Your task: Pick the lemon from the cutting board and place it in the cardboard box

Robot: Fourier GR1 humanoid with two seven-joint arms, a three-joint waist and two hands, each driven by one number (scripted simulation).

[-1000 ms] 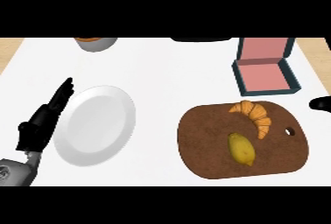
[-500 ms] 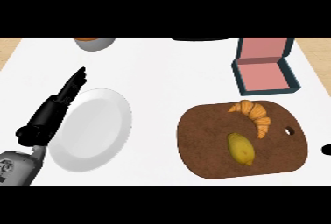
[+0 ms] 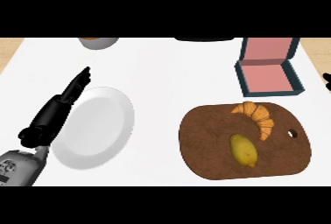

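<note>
A yellow lemon (image 3: 243, 150) lies on the brown cutting board (image 3: 207, 153), in its lower middle, with nothing touching it. The box (image 3: 268, 76) stands open behind the board at the right, with dark walls, a pink inside and its lid raised. My left hand (image 3: 55, 111) lies far to the left along the white plate's rim, fingers straight and holding nothing. Only a black sliver of my right hand (image 3: 327, 81) shows at the right edge, beside the box and well away from the lemon.
An orange croissant (image 3: 257, 117) lies on the board just behind the lemon. A large white plate (image 3: 97, 127) sits at the left. A bowl (image 3: 98, 42) and a dark object (image 3: 203, 39) stand at the counter's far edge.
The left hand has stretched a little further forward along the plate's rim. The black sliver of the right hand has shifted along the right edge and now sits higher, beside the box.
</note>
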